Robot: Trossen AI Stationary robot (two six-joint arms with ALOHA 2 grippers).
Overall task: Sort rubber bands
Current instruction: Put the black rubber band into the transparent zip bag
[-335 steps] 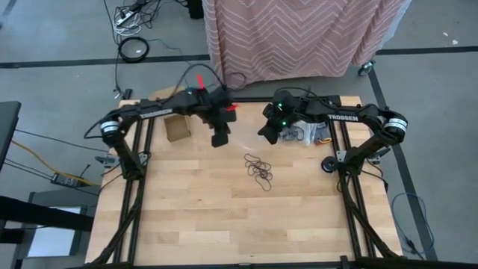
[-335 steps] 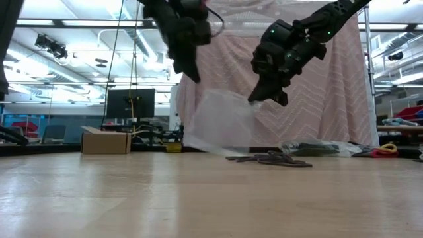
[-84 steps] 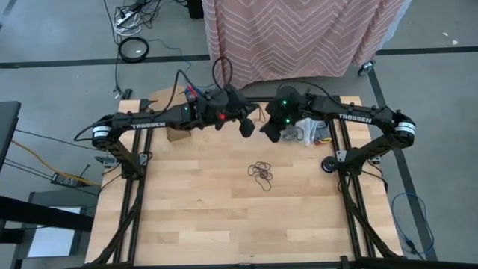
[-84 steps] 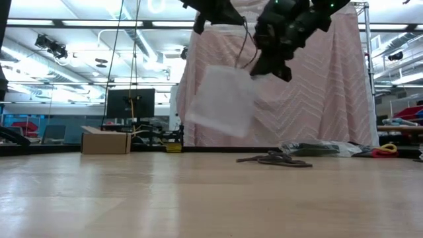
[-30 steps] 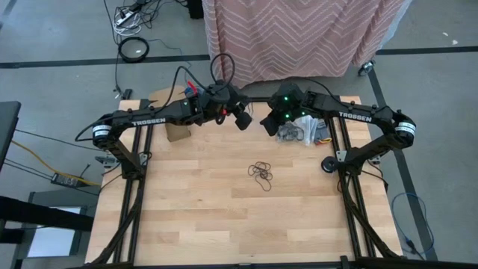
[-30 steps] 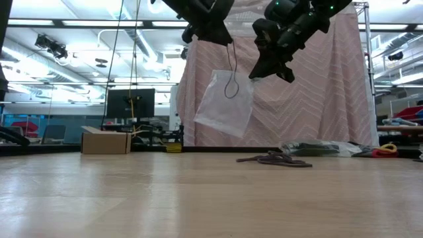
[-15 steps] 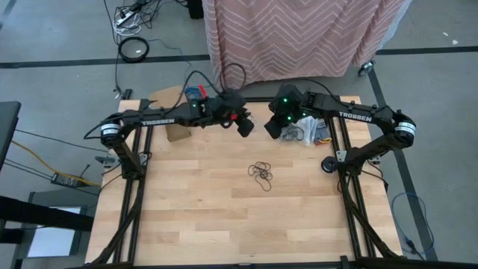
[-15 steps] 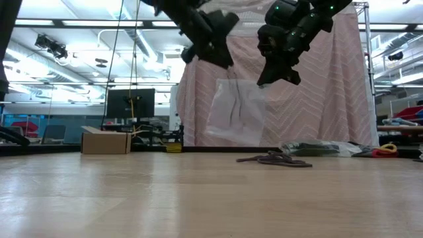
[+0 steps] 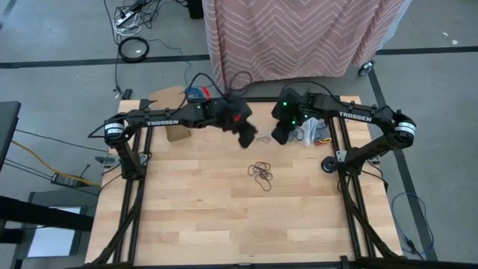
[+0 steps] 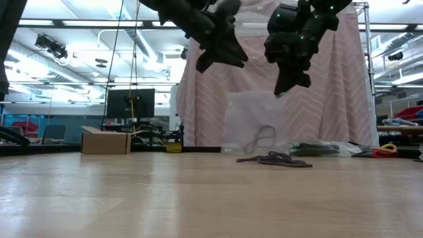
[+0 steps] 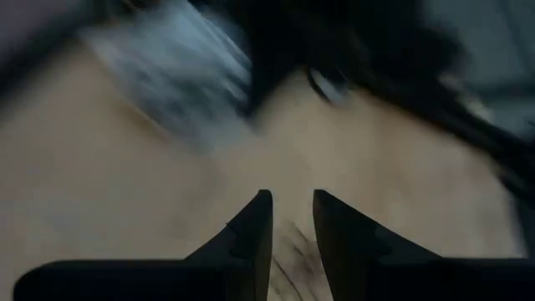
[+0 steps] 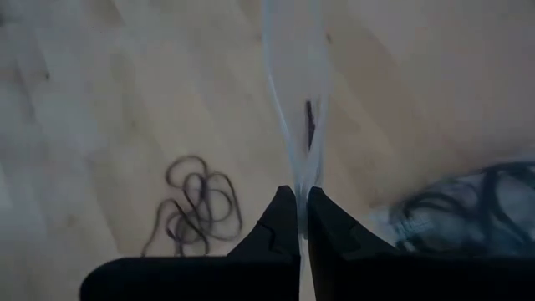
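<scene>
A clear plastic bag (image 10: 254,122) hangs from my right gripper (image 10: 289,86), which is shut on it over the table's far middle. One dark rubber band (image 10: 263,140) lies in the bag's bottom. A loose heap of dark rubber bands (image 9: 260,172) rests on the wood in the middle, and shows in the right wrist view too (image 12: 194,209). My left gripper (image 11: 292,201) stands open and empty, above and to the left of the bag's top (image 9: 246,137). My right gripper pinches the bag's top edge (image 12: 299,180) between its two fingers, coming from above and slanting down. The bag hangs upright and slack below the fingers. Whether its lower edge (image 10: 254,150) touches the table, I cannot tell.
A cardboard box (image 9: 178,128) stands at the far left. Crinkly bags holding more bands (image 9: 306,134) lie at the far right, just beyond my right gripper. A pink cloth (image 10: 330,99) hangs behind the table. The near half of the wooden table (image 9: 224,224) is bare.
My left gripper has sunk, tipped downward and swung toward the bag's top. The dark band that dangled below it over the bag now lies in the bag's bottom. My right gripper has tipped further down. The bag has swung from tilted to upright and hangs lower.
</scene>
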